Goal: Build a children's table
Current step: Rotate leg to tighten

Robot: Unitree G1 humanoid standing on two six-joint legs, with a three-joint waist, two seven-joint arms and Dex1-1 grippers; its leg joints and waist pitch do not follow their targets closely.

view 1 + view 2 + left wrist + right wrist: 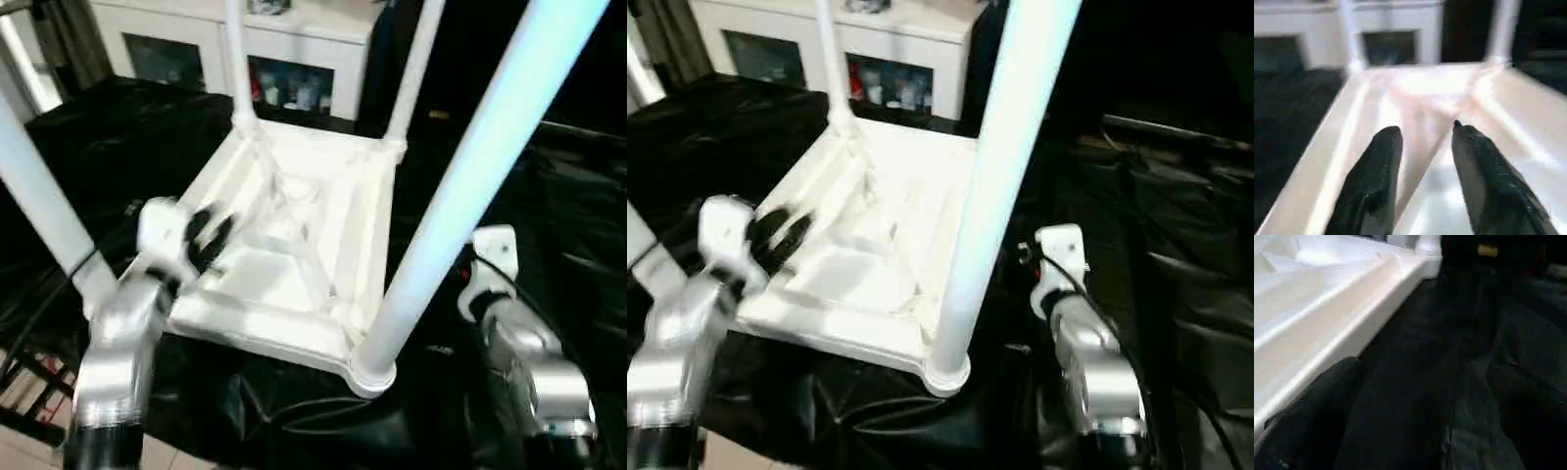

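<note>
The children's table [265, 338] lies upside down on a black cloth, its ribbed, X-braced underside facing up. Several white tube legs stand in the corner sockets: a thick near-right leg [470, 186], a near-left leg [39, 206] and two far legs [235, 59]. My left gripper [208, 240] hovers over the left rim of the top. Its black fingers [1376, 166] are open above the ribs, with nothing between them. My right gripper's white housing [493, 257] sits just right of the near-right leg, beside the table's right edge. One right finger [1317, 411] stands far to the side, open over the cloth.
Black cloth [118, 137] covers the work surface all around the table, crumpled at the front and right. White cabinets [294, 39] with glass fronts stand behind. Bare floor and a dark frame [29, 392] show at the near left.
</note>
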